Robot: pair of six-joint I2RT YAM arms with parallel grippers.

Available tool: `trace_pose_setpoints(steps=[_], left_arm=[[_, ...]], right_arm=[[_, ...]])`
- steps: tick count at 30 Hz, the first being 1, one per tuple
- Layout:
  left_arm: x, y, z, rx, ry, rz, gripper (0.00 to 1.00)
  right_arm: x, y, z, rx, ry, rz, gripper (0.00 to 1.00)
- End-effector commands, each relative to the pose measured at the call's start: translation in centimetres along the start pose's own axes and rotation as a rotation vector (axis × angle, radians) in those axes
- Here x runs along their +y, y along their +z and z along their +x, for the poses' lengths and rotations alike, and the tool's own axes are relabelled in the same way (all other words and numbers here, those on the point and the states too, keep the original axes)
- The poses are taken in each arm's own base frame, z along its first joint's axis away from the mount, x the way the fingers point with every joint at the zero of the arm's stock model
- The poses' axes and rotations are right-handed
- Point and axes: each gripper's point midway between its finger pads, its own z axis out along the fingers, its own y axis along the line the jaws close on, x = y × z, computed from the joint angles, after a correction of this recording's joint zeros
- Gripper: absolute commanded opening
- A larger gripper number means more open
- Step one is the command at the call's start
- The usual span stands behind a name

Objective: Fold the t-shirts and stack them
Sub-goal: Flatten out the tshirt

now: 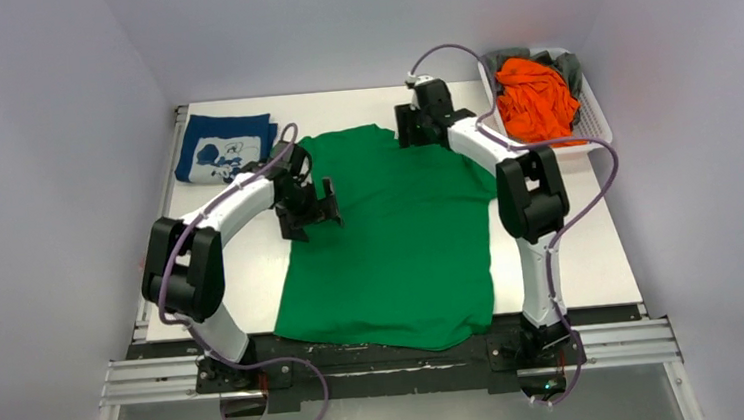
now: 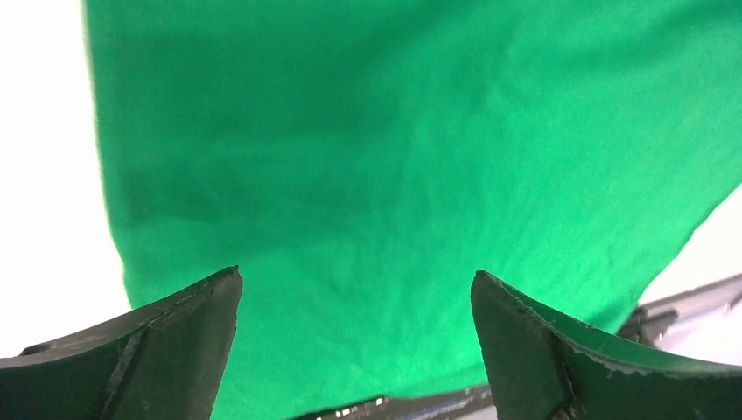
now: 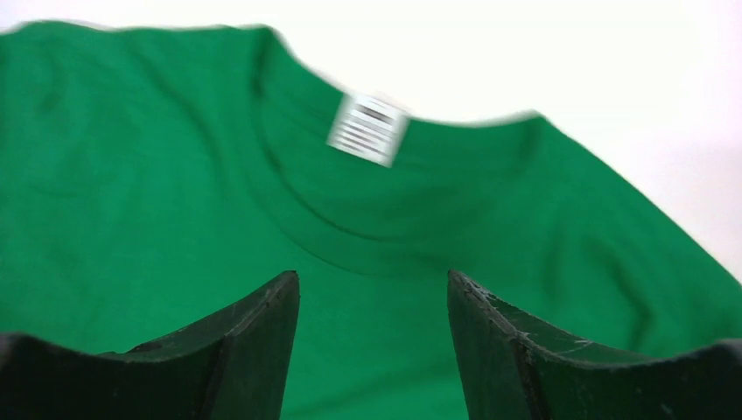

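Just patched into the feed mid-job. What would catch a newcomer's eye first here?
The bright green t-shirt spread flat mid-table, the left gripper open over its left side, the right gripper open by its collar and white neck label. Next, a folded navy t-shirt at the far left corner and an orange t-shirt heaped in the white basket far right.
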Motion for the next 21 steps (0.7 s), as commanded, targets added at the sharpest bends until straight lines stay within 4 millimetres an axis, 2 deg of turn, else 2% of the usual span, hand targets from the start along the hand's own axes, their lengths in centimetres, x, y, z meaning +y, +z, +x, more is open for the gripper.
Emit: trace_pose_setpoints(steps=[1,4,8,13,16,17,18,19,21], left_arm=[[-1.4,-1.1,5.6,0.136,0.091,0.085,1.0],[-0.6,0.3,6.8,0.173,0.063,0.067,1.0],[0.0,2.2,5.2,0.189,0.003,-0.027,1.0],[2.1,3.8,-0.2,0.127,-0.097,-0.175,1.0],[2.4,4.6,-3.6,0.119,-0.139,-0.2,1.0],[1.8,4.7,-4.8,0.121,-0.148,-0.191,1.0],[0.4,4.7,-6.6,0.108,-0.138,-0.157,1.0],[-0.4,5.1,-7.8,0.098,-0.135,-0.139,1.0],[-2.3,6.2,-10.5,0.073,-0.134,-0.079,1.0]], right_arm=[[4.4,1.9,-1.3,-0.008,-0.043,-0.123,0.6],[4.9,3.2,-0.9,0.009,-0.013,-0.132,0.6],[4.7,3.6,-0.3,0.019,-0.002,-0.126,0.6],[2.7,3.3,2.4,0.054,0.003,-0.096,0.61],[1.1,2.3,4.0,0.089,0.062,-0.094,0.61],[0.5,1.9,4.7,0.101,0.081,-0.086,0.61],[-0.1,1.5,5.5,0.112,0.094,-0.077,0.61],[-0.7,0.9,7.1,0.143,0.098,-0.064,0.61],[-1.3,-0.5,9.2,0.187,0.093,-0.042,0.61]])
